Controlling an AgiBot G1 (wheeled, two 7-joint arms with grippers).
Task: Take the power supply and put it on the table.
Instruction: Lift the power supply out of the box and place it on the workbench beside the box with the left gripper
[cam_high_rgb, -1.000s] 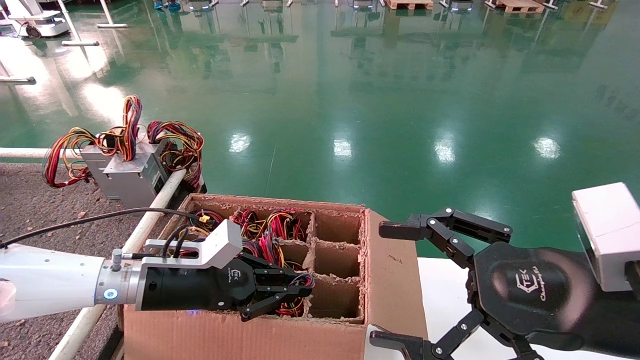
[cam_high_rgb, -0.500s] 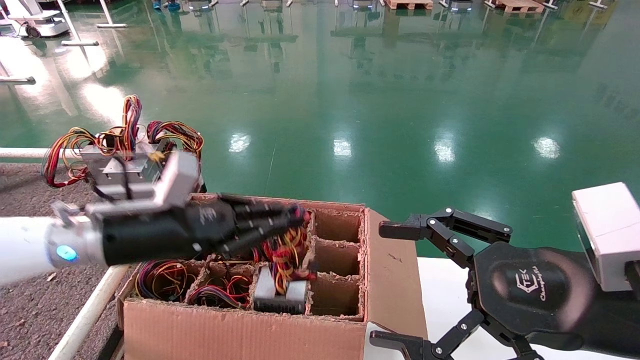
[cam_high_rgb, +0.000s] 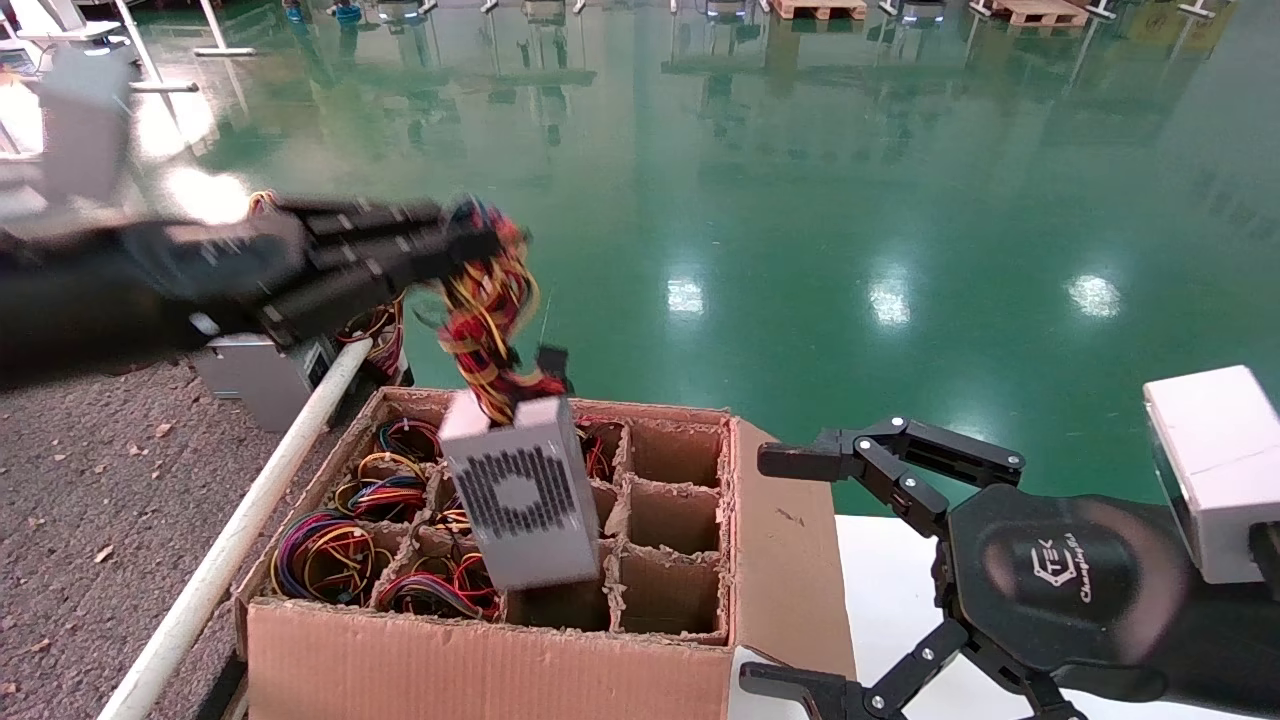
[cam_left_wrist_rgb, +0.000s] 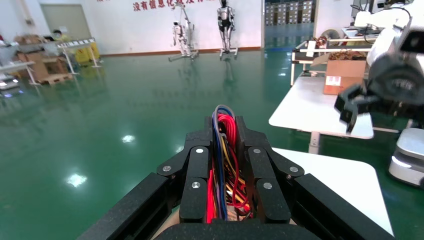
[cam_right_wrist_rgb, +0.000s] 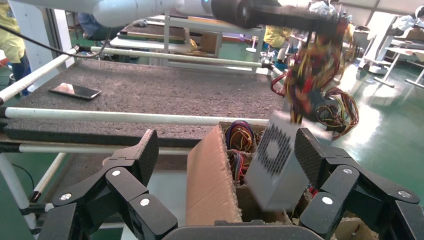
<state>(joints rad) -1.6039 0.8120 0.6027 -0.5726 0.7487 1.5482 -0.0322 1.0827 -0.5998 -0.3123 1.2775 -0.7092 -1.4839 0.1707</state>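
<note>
The power supply (cam_high_rgb: 520, 490), a silver-grey box with a honeycomb fan grille, hangs tilted by its wires over the carton's middle cells. My left gripper (cam_high_rgb: 470, 235) is well above the carton, shut on the red, yellow and purple wire bundle (cam_high_rgb: 490, 330). In the left wrist view the wires (cam_left_wrist_rgb: 225, 150) are pinched between the closed fingers of that gripper (cam_left_wrist_rgb: 223, 122). The right wrist view shows the box (cam_right_wrist_rgb: 277, 160) hanging above the carton. The dark speckled table (cam_high_rgb: 80, 480) lies to the left. My right gripper (cam_high_rgb: 770, 570) stands open, parked at the lower right.
The cardboard carton (cam_high_rgb: 480, 660) has divider cells, several holding coiled wires. A white rail (cam_high_rgb: 230, 550) edges the table beside it. Two other grey boxes with orange-yellow wires (cam_high_rgb: 265, 365) stand at the table's far edge. A phone (cam_right_wrist_rgb: 75, 91) lies on the table. A white surface (cam_high_rgb: 890, 600) is under the right gripper.
My left gripper has risen up and to the left out of the carton, pulling the power supply out of its cell by the wires. The right arm has not moved.
</note>
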